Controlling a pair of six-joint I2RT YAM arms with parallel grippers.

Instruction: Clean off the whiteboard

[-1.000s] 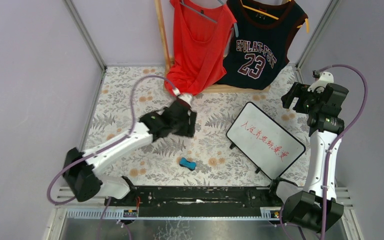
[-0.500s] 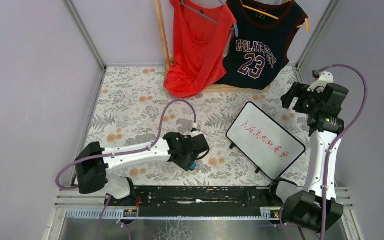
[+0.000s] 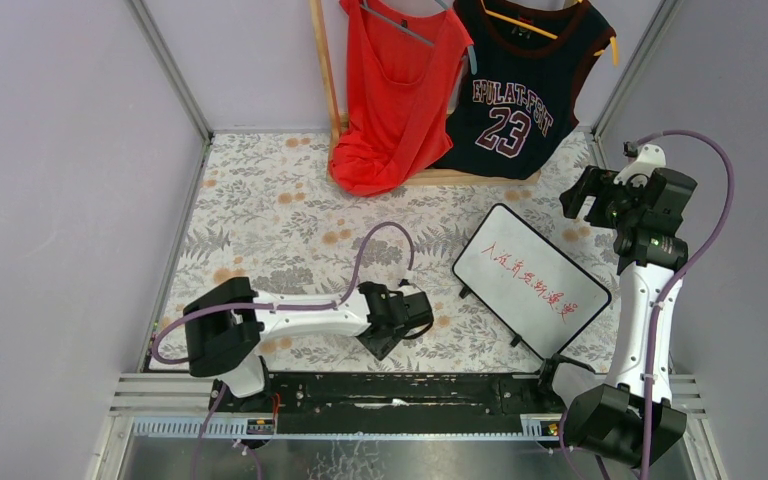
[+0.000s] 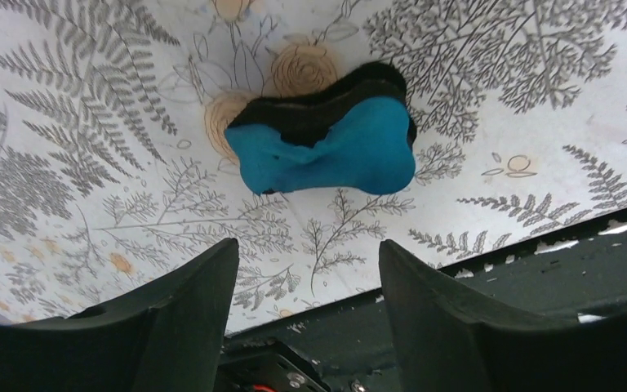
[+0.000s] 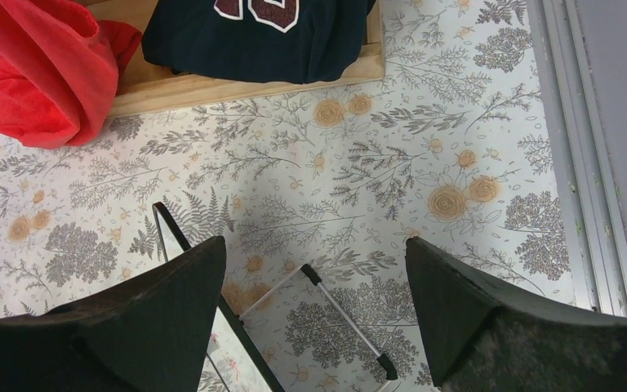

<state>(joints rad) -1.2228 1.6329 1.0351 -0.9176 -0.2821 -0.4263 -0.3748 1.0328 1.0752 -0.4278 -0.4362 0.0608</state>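
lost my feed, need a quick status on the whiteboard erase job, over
Left gripper open, poised just short of blue eraser on the table. Right gripper open, raised beside whiteboard. Whiteboard unerased, red writing across it. Nothing on the board.

The blue-and-black bone-shaped foam eraser (image 4: 326,143) lies on the floral-printed tabletop (image 3: 260,220) near its front edge, just beyond the left gripper (image 4: 306,261) and left of the black-framed rectangular whiteboard (image 3: 530,279). Behind both, a red fabric jersey (image 3: 395,95) hangs left of a navy numbered jersey (image 3: 515,90).
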